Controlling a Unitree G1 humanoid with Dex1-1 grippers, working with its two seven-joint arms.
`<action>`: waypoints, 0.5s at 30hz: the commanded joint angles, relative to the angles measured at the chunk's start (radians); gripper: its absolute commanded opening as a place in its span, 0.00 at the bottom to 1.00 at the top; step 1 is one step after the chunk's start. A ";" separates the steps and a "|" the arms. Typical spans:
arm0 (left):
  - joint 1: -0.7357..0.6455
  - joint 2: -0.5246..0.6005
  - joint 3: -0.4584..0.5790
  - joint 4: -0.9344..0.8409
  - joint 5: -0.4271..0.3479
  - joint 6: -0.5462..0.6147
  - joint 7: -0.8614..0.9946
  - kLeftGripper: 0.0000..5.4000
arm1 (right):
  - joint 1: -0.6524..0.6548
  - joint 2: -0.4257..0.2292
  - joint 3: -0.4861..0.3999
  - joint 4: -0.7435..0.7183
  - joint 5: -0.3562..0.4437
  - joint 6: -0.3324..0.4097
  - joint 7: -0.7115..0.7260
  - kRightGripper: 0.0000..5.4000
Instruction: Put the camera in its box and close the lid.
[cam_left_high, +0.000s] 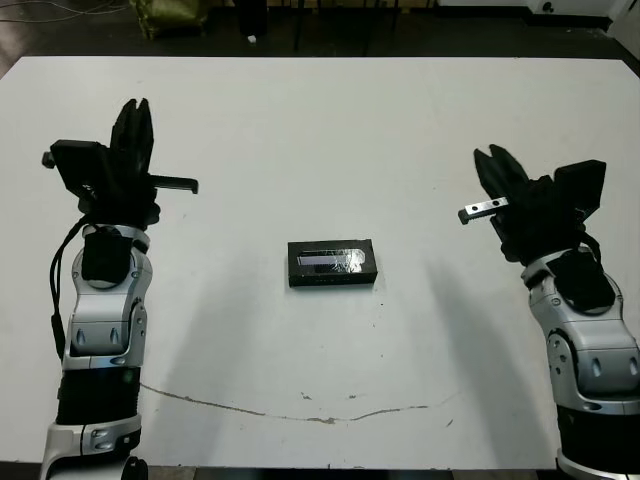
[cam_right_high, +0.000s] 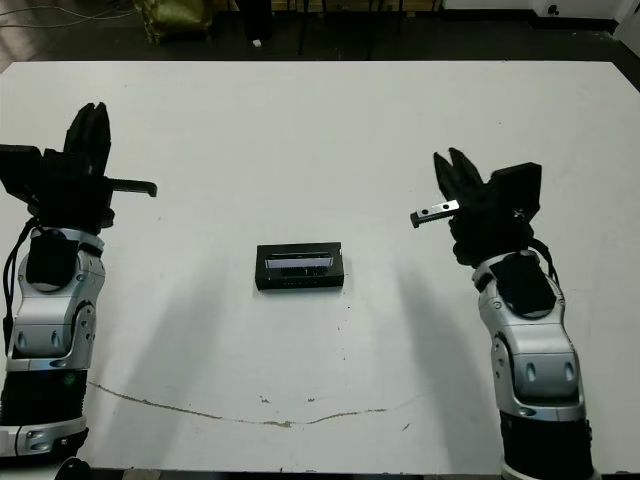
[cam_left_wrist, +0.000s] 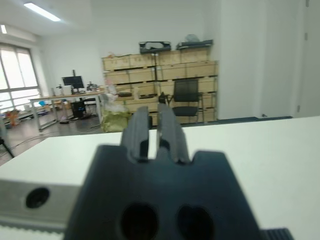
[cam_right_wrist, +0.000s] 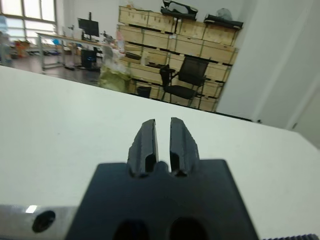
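Observation:
The lid (cam_left_high: 332, 262), flat and black with a glossy window strip, lies on top of the box (cam_left_high: 331, 280) at the middle of the table, so only the box's dark front side shows. A bluish-grey strip shows through the window; the camera cannot be made out as a separate thing. My left gripper (cam_left_high: 133, 112) is raised over the table's left side, far from the box, shut and holding nothing. My right gripper (cam_left_high: 494, 160) hangs over the right side, also shut and holding nothing. The wrist views show only each gripper's own fingers (cam_left_wrist: 171, 131) (cam_right_wrist: 182, 140) and the room beyond.
The white table (cam_left_high: 320, 130) has a thin crack-like line (cam_left_high: 300, 410) near its front edge. Beyond the far edge is a dark floor with a yellow-green bag (cam_left_high: 170, 15). Wooden crates, a chair and desks show far off in the wrist views.

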 joint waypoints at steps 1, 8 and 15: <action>0.022 -0.011 0.002 0.041 -0.015 -0.028 -0.004 0.00 | 0.029 0.009 0.007 -0.008 -0.028 0.003 -0.021 0.00; 0.031 -0.031 0.007 0.038 -0.079 -0.002 -0.017 0.00 | 0.023 0.037 0.005 -0.009 -0.044 0.017 -0.047 0.00; 0.036 -0.030 -0.004 0.025 -0.086 0.010 -0.018 0.00 | 0.011 0.055 -0.027 0.076 0.020 -0.081 -0.003 0.00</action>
